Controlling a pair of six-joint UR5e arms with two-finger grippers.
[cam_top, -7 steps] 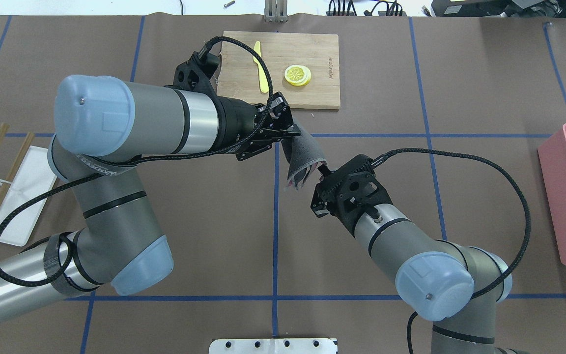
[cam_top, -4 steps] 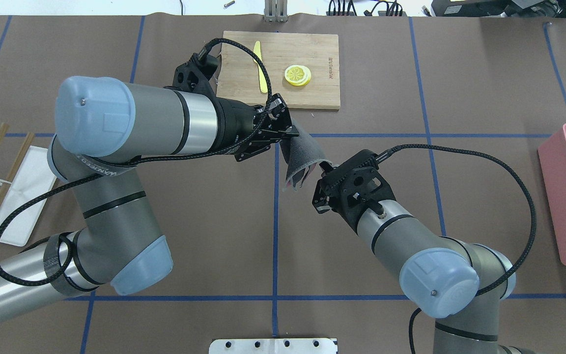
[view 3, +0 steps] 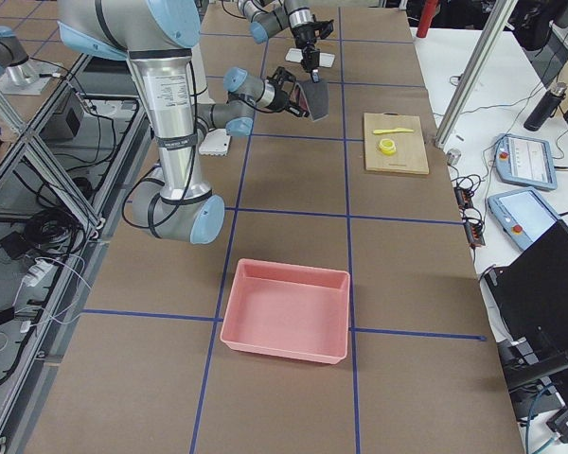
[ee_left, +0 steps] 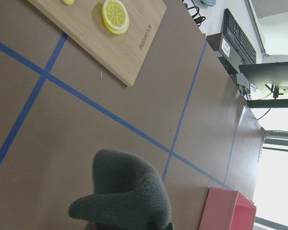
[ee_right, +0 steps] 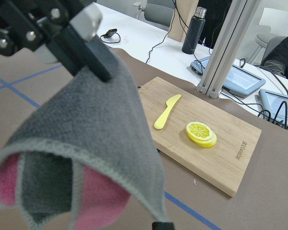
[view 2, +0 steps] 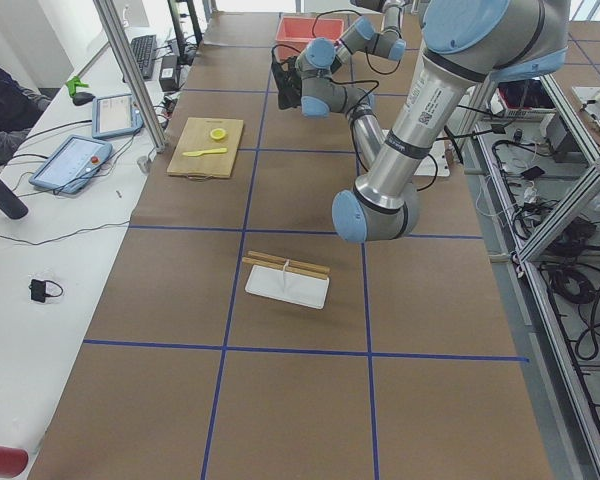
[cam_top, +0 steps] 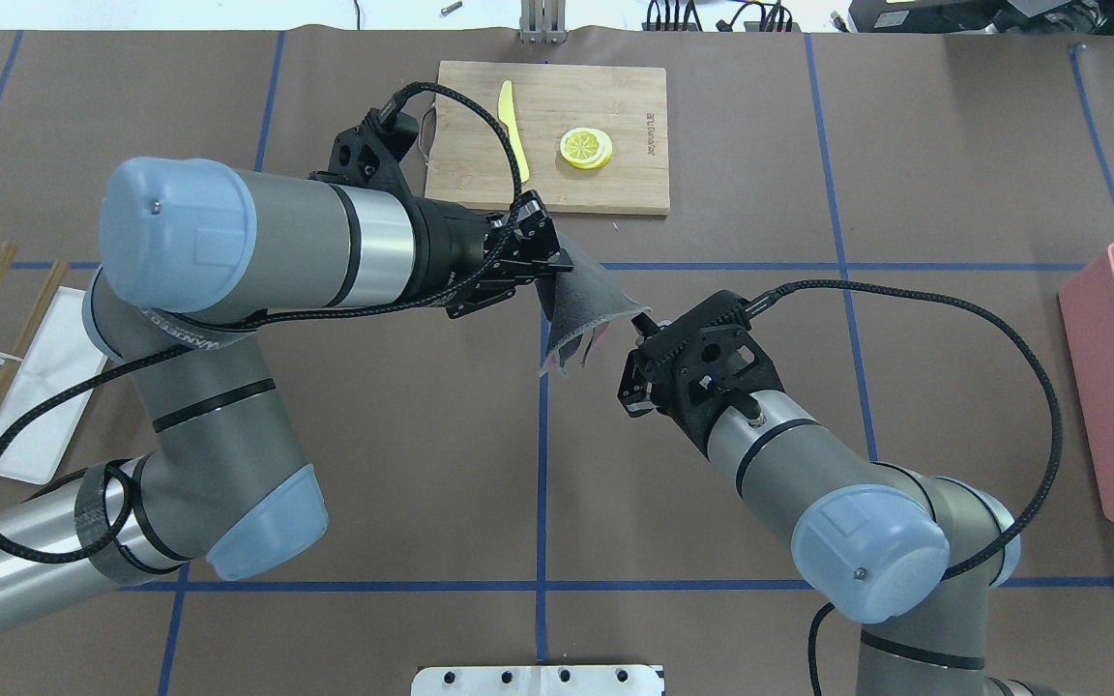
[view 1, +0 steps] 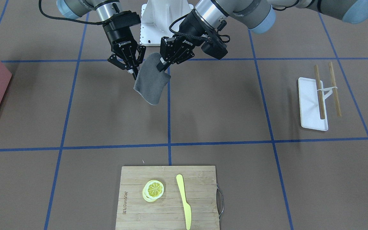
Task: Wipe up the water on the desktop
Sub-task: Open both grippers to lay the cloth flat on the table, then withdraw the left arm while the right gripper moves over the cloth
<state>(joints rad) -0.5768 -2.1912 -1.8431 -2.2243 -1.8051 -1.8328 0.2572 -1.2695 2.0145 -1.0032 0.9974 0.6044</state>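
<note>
The grey cloth [cam_top: 584, 298] is hanging in the air above the middle of the desktop [cam_top: 402, 454], stretched between the two arms. The left gripper [cam_top: 557, 263] is pinching its upper corner with the jaws closed on the fabric. The right gripper [cam_top: 636, 327] is meeting the opposite corner with its fingers drawn together, apparently clamping it too. The right wrist view is showing the cloth folded, with a pink side tucked inside.

No puddle is showing on the brown surface in any view, so where to wipe remains a judgement. The step in hand seems to be spreading the cloth before lowering it. Doing it well probably means keeping both pinches firm and the span taut but not strained; the arms should be descending together so the cloth lands flat rather than bunched. It likely also means pressing lightly and dragging along the blue tape line [cam_top: 542, 464] in one steady pass, well short of the cutting board [cam_top: 615, 184].
</note>
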